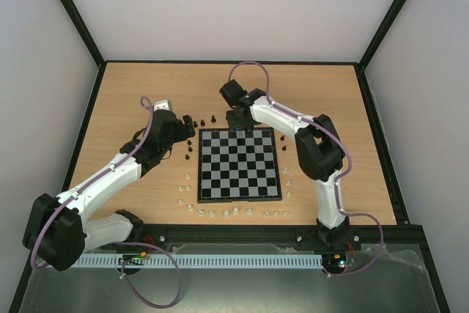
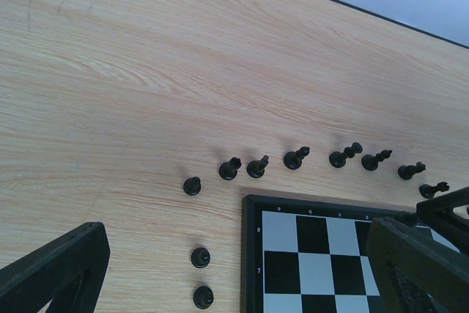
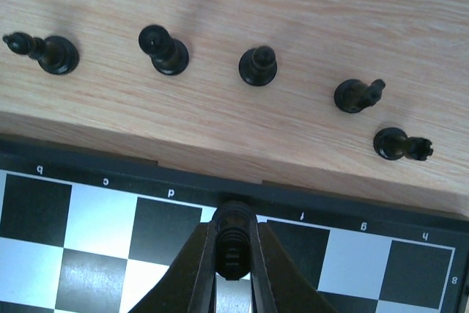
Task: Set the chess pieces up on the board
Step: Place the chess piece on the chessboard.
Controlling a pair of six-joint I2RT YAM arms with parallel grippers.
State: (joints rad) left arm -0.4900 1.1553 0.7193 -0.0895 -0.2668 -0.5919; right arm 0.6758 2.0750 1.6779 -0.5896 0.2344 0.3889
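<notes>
where the left arm reaches in, the left gripper (image 2: 238,254) hangs well above the table (image 2: 132,71) at the far left corner of the board (image 2: 315,251). its jaws are released and spread wide with nothing between them, one finger at the left of the wrist view and the other over the checks. just beyond that corner a curved row of eight black pieces (image 2: 295,157) stands on the wood, all off the board. two more stand just beside its left edge. from above, white pieces (image 1: 212,212) dot the table along the board's left and near sides, with a few at its right.

further right, at the middle of the far edge, the right gripper (image 3: 233,254) is clenched on one black piece (image 3: 233,243). it holds this piece over the outermost row, just right of the square marked d. whether it touches the board cannot be told. past the border, five black pieces stand apart from one another on the wood.
</notes>
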